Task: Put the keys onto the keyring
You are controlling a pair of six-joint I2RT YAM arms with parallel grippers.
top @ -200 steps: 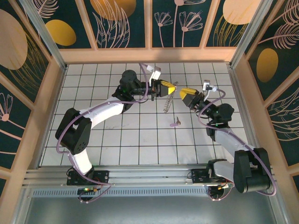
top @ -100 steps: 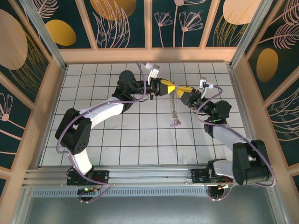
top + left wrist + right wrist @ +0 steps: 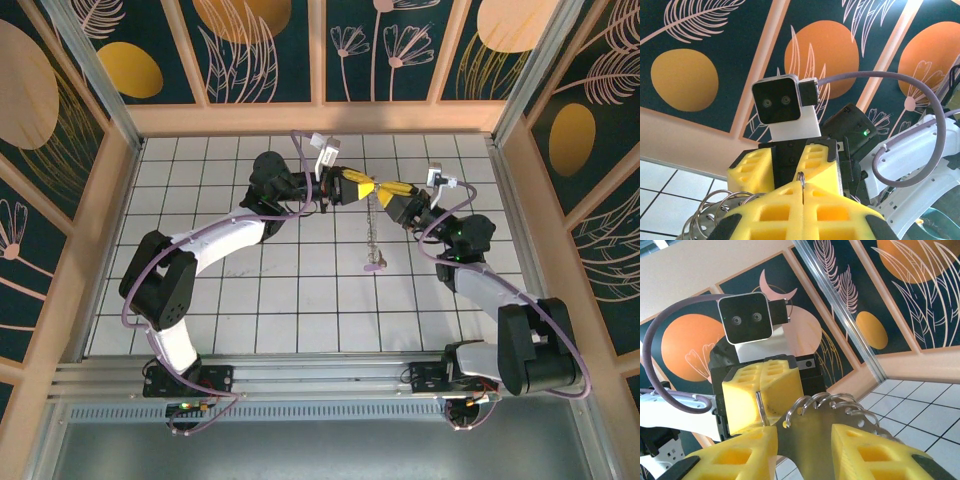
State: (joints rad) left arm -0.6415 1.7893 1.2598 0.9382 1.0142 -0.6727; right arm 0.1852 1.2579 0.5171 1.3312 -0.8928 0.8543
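In the top view my left gripper (image 3: 352,186) and right gripper (image 3: 392,196) meet tip to tip above the far middle of the floor. The left gripper (image 3: 802,187) is shut on one wire ring (image 3: 801,176) of the keyring (image 3: 374,230), which hangs as a grey strip below the tips. Seen from the right wrist, the keyring's flat holed plate (image 3: 810,435) and its coiled rings (image 3: 840,402) sit between the parted fingers of my right gripper (image 3: 805,440). The small pink key (image 3: 374,266) lies on the tiles by the strip's lower end.
Wooden walls (image 3: 320,118) with dark painted panels close in the white tiled floor (image 3: 300,290) on three sides. Lilac cables (image 3: 305,150) loop over both wrists. An aluminium rail (image 3: 300,375) with the arm bases runs along the near edge.
My right gripper has moved left, up to the left gripper's tips. The keyring has shifted right and now hangs stretched over the key. The key has stayed on the floor.
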